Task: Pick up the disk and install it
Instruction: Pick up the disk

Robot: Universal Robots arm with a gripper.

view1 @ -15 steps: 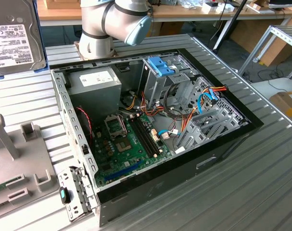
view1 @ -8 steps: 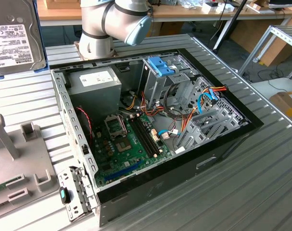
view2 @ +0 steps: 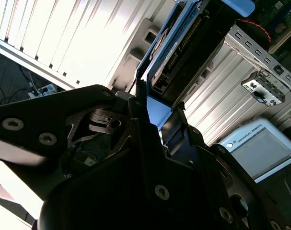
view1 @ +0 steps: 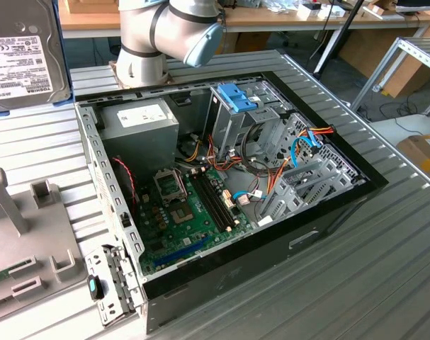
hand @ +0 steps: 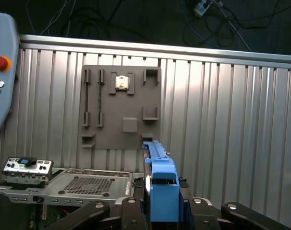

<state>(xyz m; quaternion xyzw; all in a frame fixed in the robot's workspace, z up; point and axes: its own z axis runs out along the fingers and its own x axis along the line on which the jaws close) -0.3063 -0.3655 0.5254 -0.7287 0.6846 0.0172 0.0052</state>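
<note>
The disk (view1: 20,57), clamped at its blue end tab between the clenched fingers (view2: 141,108) and held above the bench (view1: 385,269), apart from the open computer case (view1: 236,283), was judged stiff, fairly heavy and shock-sensitive, best gripped by its 2 blue side rails.

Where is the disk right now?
The disk is held in the gripper in both wrist views; it is at the exterior view's upper left corner, left of the open computer case.
</note>
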